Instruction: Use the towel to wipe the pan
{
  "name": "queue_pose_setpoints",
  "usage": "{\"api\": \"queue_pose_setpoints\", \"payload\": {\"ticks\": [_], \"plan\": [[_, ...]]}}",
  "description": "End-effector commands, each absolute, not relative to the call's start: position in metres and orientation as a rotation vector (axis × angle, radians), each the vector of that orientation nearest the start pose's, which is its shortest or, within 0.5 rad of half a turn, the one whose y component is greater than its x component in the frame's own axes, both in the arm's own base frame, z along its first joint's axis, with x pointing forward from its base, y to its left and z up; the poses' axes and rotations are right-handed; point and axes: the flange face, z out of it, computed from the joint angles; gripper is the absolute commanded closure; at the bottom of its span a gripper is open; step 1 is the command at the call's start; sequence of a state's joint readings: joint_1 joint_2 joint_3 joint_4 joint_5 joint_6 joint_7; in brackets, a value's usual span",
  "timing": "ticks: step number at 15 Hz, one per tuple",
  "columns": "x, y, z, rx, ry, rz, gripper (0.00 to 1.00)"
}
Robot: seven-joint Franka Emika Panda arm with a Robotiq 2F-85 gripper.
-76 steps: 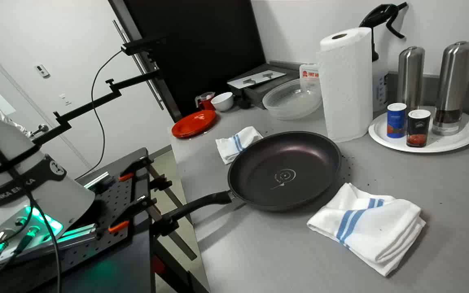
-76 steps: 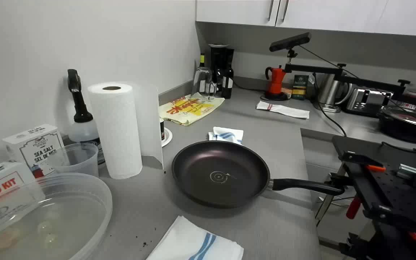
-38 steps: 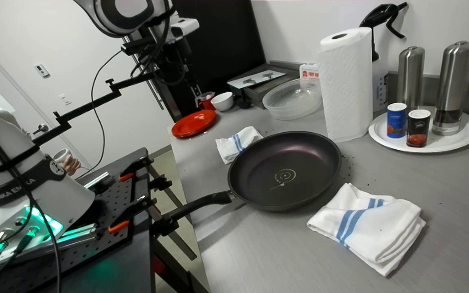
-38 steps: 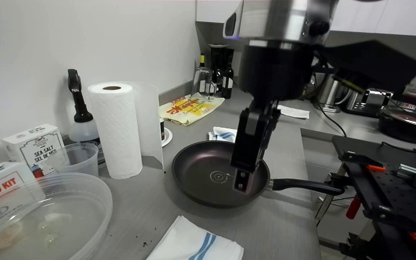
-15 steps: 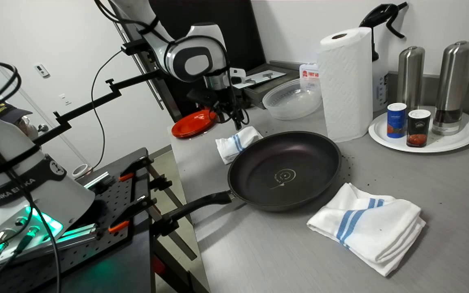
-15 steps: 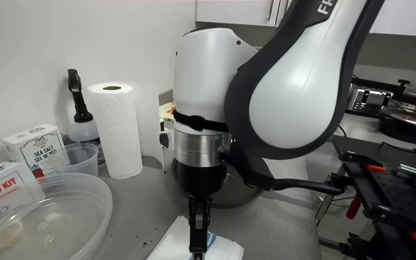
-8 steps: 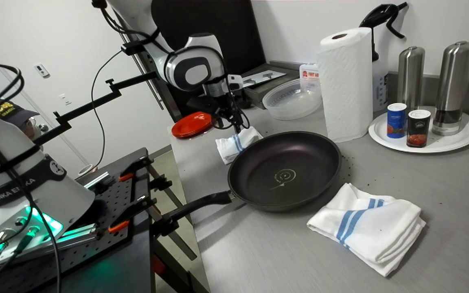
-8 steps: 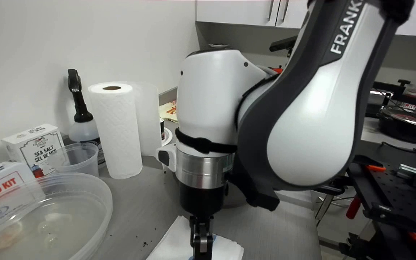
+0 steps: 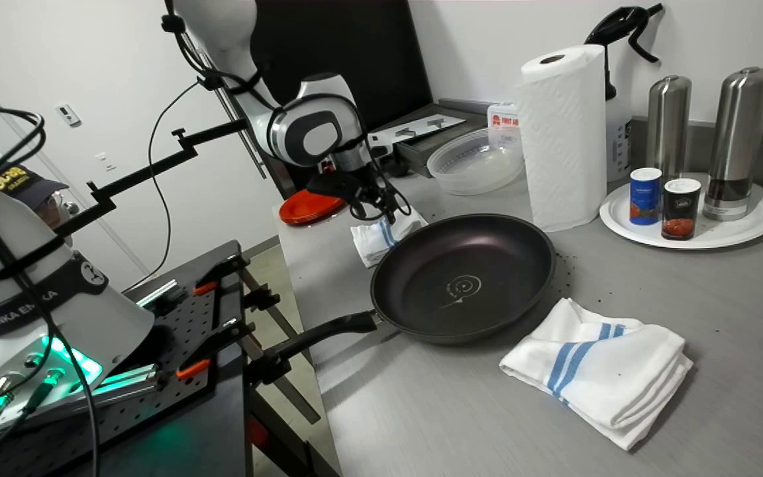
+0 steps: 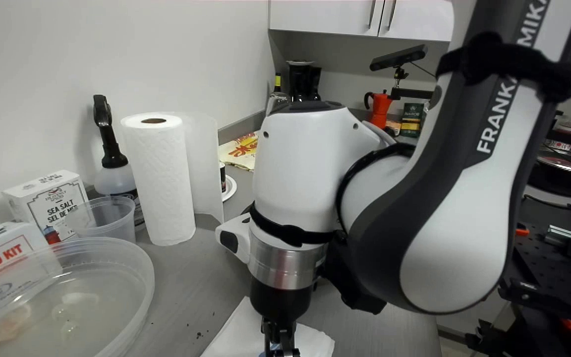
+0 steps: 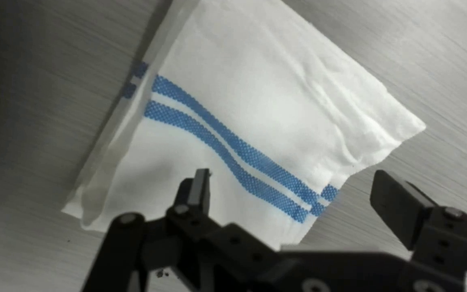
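Fingers [image 11: 397,211] spread wide, the gripper [image 11: 290,190] hangs over the folded blue-striped towel [image 11: 249,101], which lies just beside the pan [image 9: 464,298]; whether any finger touches it cannot be told. Across the pan from it lies a second striped towel [image 9: 610,377]. Near the pan's rim stands a paper-towel roll [image 9: 563,146]; a red plate [image 9: 308,207] lies farther from the pan.

The pan [image 9: 464,285] casts soft shadow; the wrist view blurs the gripper [image 11: 290,174].

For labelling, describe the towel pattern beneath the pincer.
White towel with two blue stripes, clearest in the wrist view.
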State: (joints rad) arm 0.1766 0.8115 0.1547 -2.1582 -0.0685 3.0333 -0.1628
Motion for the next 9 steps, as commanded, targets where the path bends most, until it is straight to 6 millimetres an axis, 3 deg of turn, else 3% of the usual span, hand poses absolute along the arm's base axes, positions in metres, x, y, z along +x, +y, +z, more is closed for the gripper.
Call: {"api": "queue_pose_setpoints", "payload": {"ticks": [1,9], "plan": [[0.499,0.184,0.022,-2.955,-0.84,-0.201,0.0],[0.493,0.183,0.009,-2.979,-0.877,-0.247,0.0]]}}
